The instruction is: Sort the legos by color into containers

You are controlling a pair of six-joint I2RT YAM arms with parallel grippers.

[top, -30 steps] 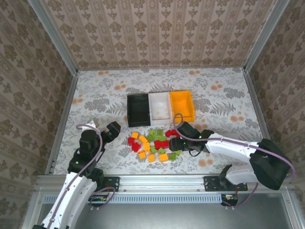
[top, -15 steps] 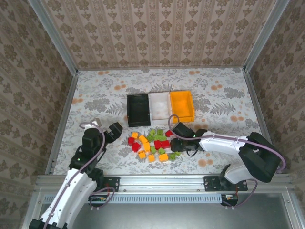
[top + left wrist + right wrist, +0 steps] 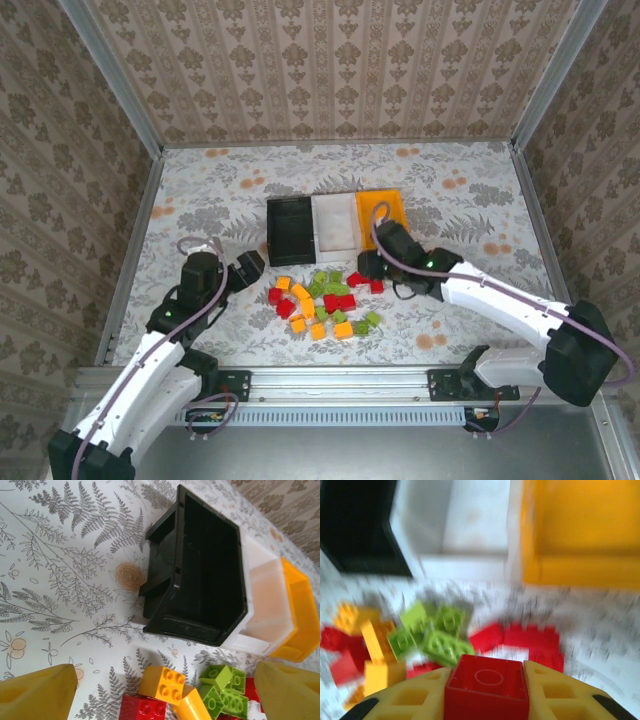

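Table: floral-print top, carries everything below.

Right arm: white links, runs from the near-right base across to the centre. Right gripper sits at the far right edge of the brick pile, just in front of the orange bin's near corner. Jaws pinch one red brick between the yellow pads, hollow underside toward the wrist camera.

Left arm: reaches in from the near-left base. Left gripper is just left of the pile, jaws spread wide, nothing gripped. The left wrist view has the yellow fingertips at the lower corners of the frame, with loose bricks on the table between them.

Bins: three in a row, sides touching, beyond the pile. Black bin is on the left, white bin in the middle, orange bin on the right, partly covered by the right arm.

Legos: loose cluster of red, orange-yellow and light green on the table, between the two grippers, near the bins.
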